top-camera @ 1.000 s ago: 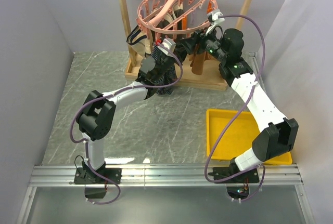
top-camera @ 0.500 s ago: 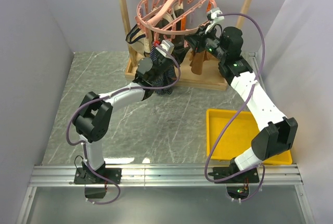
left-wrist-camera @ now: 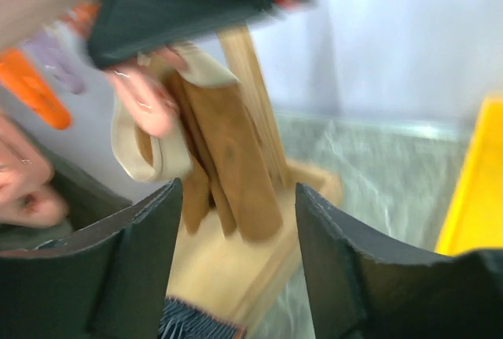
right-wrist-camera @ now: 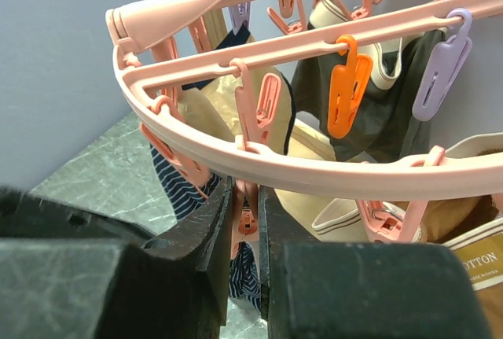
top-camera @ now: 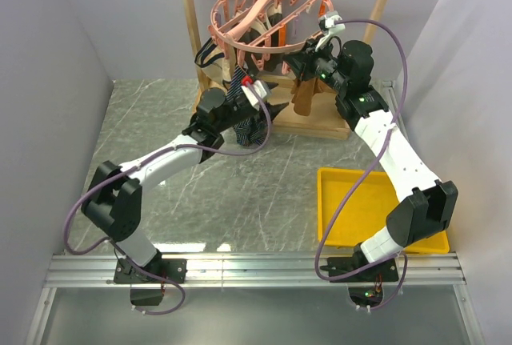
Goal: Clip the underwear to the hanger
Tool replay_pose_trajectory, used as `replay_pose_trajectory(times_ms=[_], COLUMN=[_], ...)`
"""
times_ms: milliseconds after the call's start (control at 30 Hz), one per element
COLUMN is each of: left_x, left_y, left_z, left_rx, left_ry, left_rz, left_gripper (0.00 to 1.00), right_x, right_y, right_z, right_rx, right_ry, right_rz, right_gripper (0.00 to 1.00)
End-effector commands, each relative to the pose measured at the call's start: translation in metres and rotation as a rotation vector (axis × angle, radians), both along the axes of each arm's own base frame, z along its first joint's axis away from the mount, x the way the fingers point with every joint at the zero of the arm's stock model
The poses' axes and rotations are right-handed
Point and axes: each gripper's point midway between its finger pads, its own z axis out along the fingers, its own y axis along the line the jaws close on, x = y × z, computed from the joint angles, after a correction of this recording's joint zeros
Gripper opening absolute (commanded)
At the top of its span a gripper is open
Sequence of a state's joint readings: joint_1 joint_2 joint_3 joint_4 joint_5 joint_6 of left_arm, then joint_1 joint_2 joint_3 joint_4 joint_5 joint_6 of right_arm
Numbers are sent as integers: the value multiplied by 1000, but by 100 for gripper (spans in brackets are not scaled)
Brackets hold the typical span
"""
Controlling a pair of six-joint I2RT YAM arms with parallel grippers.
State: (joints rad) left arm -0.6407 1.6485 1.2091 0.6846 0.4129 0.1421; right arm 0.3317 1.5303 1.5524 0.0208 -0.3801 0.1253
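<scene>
The pink round hanger [top-camera: 268,13] hangs from the wooden rack. The underwear [top-camera: 250,127], navy with thin stripes, dangles under the ring's near-left side. My left gripper [top-camera: 264,109] is beside it, open, with nothing between its fingers [left-wrist-camera: 134,260]; a striped edge of the underwear [left-wrist-camera: 196,327] shows below the jaws. My right gripper [top-camera: 308,61] reaches in at the ring's right side. In the right wrist view it [right-wrist-camera: 245,221] is shut on a pink peg [right-wrist-camera: 245,217] hanging under the hanger ring [right-wrist-camera: 314,170], with the underwear [right-wrist-camera: 177,178] hanging just behind.
The wooden rack frame [top-camera: 190,25] and its base [top-camera: 320,125] stand at the back. Tan garments [top-camera: 304,97] and a dark one hang from other pegs. A yellow tray [top-camera: 376,209] lies near the right arm. Grey walls close in both sides.
My left gripper has opened, and its arm has swung left and back from under the hanger. My right gripper has shut on the pink peg.
</scene>
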Motion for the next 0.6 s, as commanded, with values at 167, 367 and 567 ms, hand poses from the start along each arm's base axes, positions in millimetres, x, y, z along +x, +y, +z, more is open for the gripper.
replay_pose_trajectory(times_ms=[167,367,567], left_x=[-31,-12,12], left_y=[11,18,13], left_z=[-64,-101,-131], left_rx=[587,850,1017], left_ry=[-164,-176,-180], left_rz=[-228,-236,-218], left_gripper=[71,76,79], right_x=[-6,-11,-13], right_y=[3,10,12], right_z=[30,32,37], right_rx=[30,24,20], right_ry=[-43,-37,-36], right_rz=[-18,-21,-28], right_gripper=[0,0,0])
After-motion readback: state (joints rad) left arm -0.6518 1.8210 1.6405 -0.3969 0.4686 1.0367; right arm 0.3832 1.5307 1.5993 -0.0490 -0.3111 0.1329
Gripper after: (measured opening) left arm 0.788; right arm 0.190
